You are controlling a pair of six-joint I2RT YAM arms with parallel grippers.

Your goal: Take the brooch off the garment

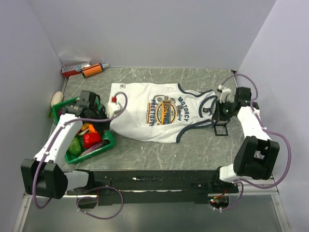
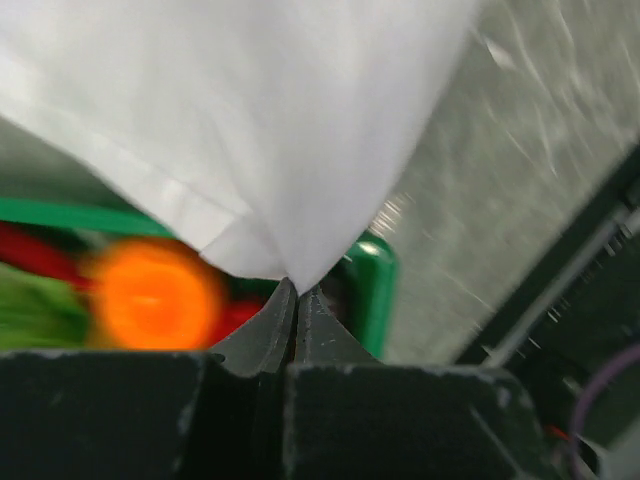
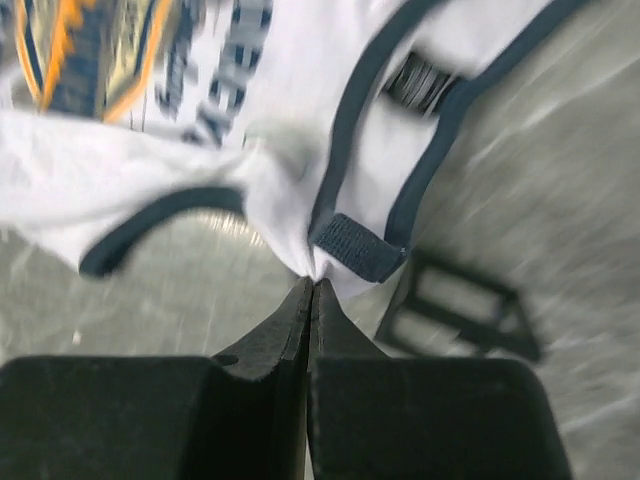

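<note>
The garment (image 1: 145, 113), a white jersey with navy trim and a blue-and-gold chest graphic, lies spread across the table. My left gripper (image 2: 297, 288) is shut on a fold of its white hem, which hangs over the green basket; in the top view this left gripper (image 1: 108, 117) is at the jersey's left edge. My right gripper (image 3: 313, 282) is shut on the white cloth beside a navy shoulder strap (image 3: 358, 248), and shows in the top view as the right gripper (image 1: 215, 115). A small dark ribbed piece (image 3: 420, 82) on the jersey near the neckline looks like its neck label.
A green basket (image 1: 110, 143) of toy vegetables stands under the left arm. A black rectangular frame (image 1: 220, 129) lies on the table by the right gripper. An orange tube (image 1: 92, 70) and a red item lie in the back left corner. Walls close three sides.
</note>
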